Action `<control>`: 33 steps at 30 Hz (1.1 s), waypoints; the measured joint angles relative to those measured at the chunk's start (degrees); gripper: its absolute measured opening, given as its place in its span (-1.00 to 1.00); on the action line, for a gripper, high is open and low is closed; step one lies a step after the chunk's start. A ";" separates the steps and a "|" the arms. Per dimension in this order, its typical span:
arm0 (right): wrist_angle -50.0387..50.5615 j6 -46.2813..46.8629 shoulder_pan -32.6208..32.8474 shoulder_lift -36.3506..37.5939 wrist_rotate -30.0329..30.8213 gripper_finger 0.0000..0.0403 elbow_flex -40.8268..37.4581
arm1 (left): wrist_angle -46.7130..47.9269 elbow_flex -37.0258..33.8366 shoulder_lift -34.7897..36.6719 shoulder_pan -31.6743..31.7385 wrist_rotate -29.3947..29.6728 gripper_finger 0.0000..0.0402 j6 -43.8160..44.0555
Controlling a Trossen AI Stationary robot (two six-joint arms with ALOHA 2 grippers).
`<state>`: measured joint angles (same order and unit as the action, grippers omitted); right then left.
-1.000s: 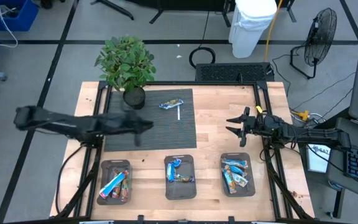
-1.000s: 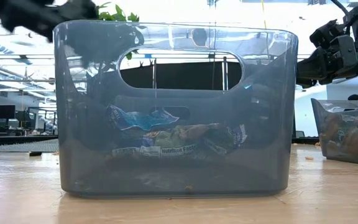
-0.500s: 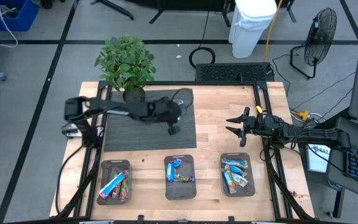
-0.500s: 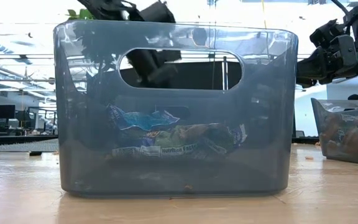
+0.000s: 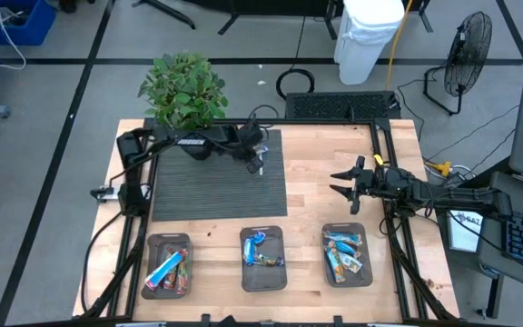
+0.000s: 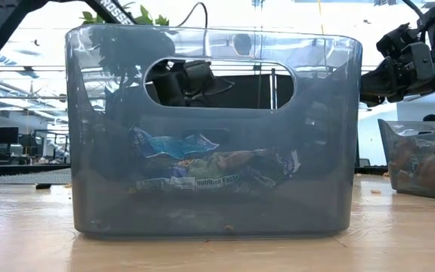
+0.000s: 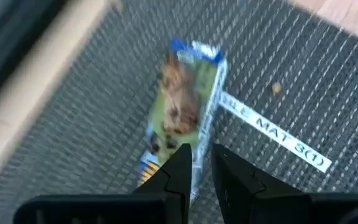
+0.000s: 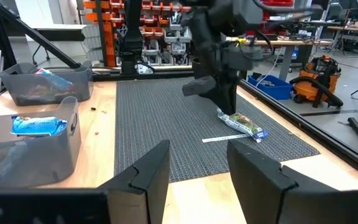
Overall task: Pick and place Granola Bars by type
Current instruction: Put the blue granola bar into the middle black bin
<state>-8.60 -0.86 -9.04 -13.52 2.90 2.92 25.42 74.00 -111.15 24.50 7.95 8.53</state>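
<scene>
One granola bar (image 7: 182, 106) in a green and blue wrapper lies flat on the dark ribbed mat (image 5: 216, 186), toward the table's far side. It also shows in the right wrist view (image 8: 242, 123). My left gripper (image 7: 197, 152) slants down right over the bar's near end, its fingers a narrow gap apart with nothing between them. In the high view my left gripper (image 5: 256, 156) hides most of the bar. My right gripper (image 5: 341, 182) waits open and level at the table's right side, away from the bar. Other granola bars lie in the three clear bins.
Three clear bins stand along the near edge: left (image 5: 151, 263), middle (image 5: 245, 259) and right (image 5: 327, 256). The middle bin (image 6: 97, 151) fills the low view. A potted plant (image 5: 184, 91) stands at the mat's far left corner. A white label strip (image 7: 272, 134) lies beside the bar.
My left arm has swung from the mat's left side toward the table's right, then toward the far edge, and has come over the granola bar. Its gripper has tipped from near level to slanting steeply down and has sunk a good way. The bar has not moved.
</scene>
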 joint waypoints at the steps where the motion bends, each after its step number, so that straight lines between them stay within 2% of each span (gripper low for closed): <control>1: 0.10 0.00 0.00 -0.02 0.00 -0.25 0.00 | 0.26 0.00 -0.40 0.55 -1.78 -0.66 0.80; 5: 0.09 0.00 -0.01 -0.04 -0.02 -0.25 0.00 | 0.99 0.00 -1.13 1.41 -2.92 -0.58 1.84; 13: 0.02 0.01 -0.01 -0.04 -0.01 -0.25 0.00 | 1.80 0.00 -0.85 1.48 -1.74 -0.05 0.66; 17: 0.02 0.00 0.00 -0.04 0.00 -0.25 0.00 | 1.88 -0.02 -0.84 1.22 -0.08 0.13 -1.77; 24: 0.02 0.00 0.00 -0.04 -0.02 -0.25 0.00 | 1.68 -0.02 -0.84 -0.94 4.96 0.20 -10.80; 33: 0.02 0.00 0.00 -0.04 0.00 -0.25 0.00 | 2.63 -0.02 -0.84 -1.23 12.97 0.20 -12.75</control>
<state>-8.58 -0.86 -9.04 -13.56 2.90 2.92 28.05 73.97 -111.98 23.27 20.93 -4.22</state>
